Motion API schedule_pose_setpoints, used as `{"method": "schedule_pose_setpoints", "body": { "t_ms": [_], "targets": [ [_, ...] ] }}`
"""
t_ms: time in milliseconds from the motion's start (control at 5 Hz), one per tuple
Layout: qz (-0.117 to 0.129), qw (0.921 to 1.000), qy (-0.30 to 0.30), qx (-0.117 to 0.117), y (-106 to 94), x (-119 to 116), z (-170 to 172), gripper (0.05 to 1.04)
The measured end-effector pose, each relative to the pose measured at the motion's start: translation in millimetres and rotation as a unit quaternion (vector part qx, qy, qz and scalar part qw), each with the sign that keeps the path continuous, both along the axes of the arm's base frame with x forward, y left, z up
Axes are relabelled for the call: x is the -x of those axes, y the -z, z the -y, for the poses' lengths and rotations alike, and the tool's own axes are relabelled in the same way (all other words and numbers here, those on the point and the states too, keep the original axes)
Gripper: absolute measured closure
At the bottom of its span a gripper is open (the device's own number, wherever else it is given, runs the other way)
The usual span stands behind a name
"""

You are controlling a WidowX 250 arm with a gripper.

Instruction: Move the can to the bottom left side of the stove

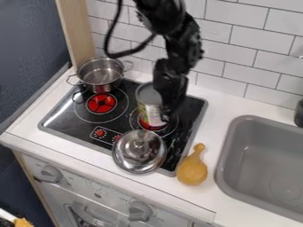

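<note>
The black gripper (168, 104) hangs down over the right part of the black stove (84, 127), against the right side of the can (150, 110). The can has a silvery-grey top and a pale, coloured label, and stands slightly tilted in view at the right-hand red burner. Its right edge is partly hidden by the gripper. Whether the can touches the stove surface, I cannot tell.
A steel pot (100, 76) stands at the stove's back left. A metal lid (139, 151) lies at the front edge, left of a yellow gourd-shaped object (193, 167). The grey sink (223, 166) is at right, the tiled wall (239, 60) behind.
</note>
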State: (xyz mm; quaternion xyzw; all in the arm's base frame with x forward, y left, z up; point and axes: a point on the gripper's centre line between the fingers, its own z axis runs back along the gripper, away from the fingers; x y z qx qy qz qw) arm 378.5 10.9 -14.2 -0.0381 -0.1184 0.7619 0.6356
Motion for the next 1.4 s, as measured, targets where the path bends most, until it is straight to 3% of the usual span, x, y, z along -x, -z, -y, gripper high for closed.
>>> {"method": "schedule_pose_setpoints", "body": {
  "t_ms": [400, 800, 1200, 1400],
  "targets": [
    [-0.004, 0.9984, -0.052, -0.023, 4.7, 17, -36, 0.083],
    [-0.030, 0.9924, -0.113, -0.040, 9.7, 39, -77, 0.083],
    [-0.041, 0.9825, -0.178, -0.036, 12.2, 67, -115, 0.083],
    [-0.032, 0.9802, -0.192, -0.038, 4.1, 71, -127, 0.083]
  ]
}}
